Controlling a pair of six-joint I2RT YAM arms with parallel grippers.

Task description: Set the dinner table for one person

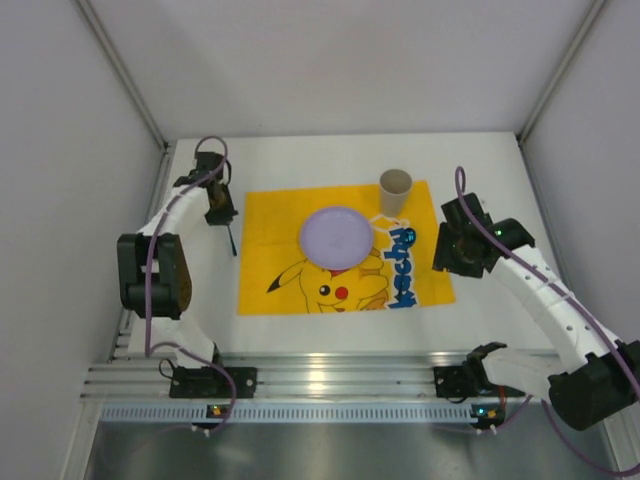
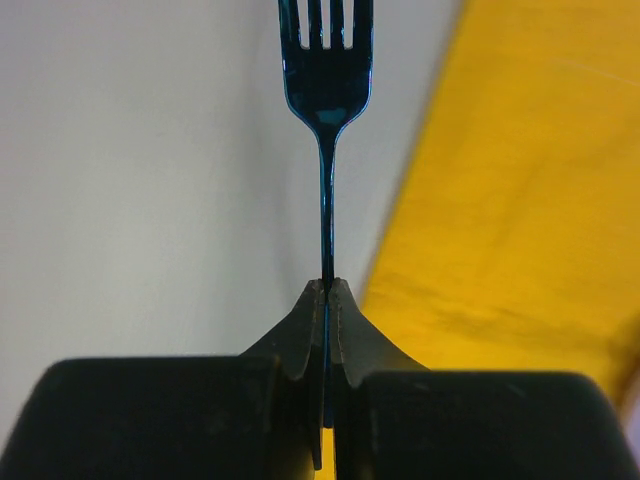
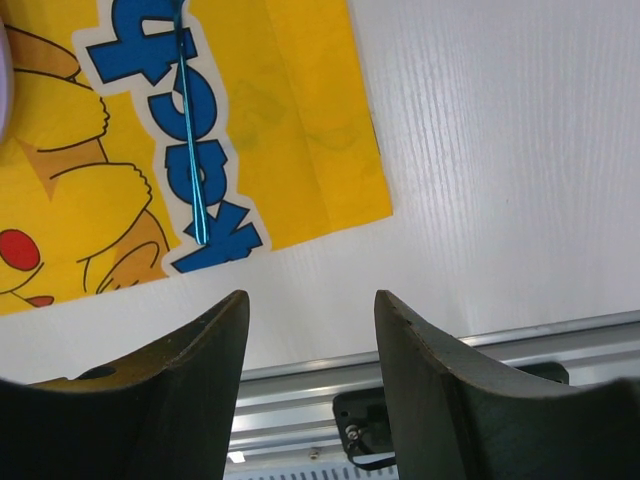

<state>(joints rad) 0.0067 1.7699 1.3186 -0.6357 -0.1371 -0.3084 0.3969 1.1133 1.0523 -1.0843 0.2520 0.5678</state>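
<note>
The dinner table (image 1: 300, 165) filled the middle of the top view and looked partly set: purple plate (image 1: 336, 236) on the yellow mat (image 1: 270, 230), beige cup (image 1: 395, 190) at its upper right corner, a slim blue utensil (image 3: 190, 130) lying right of the plate. You had the left gripper (image 2: 327, 290) pinching the fork (image 2: 326, 90) at upper left, not yet laid, while the right gripper (image 3: 310, 330) hung spread and empty. Plain pale walls (image 1: 350, 60) stood behind, with an aluminium rail (image 1: 320, 380) below.

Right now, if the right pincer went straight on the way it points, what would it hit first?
The right pincer would probably meet bare table first, just off the corner of the mat; depth is unclear.
</note>
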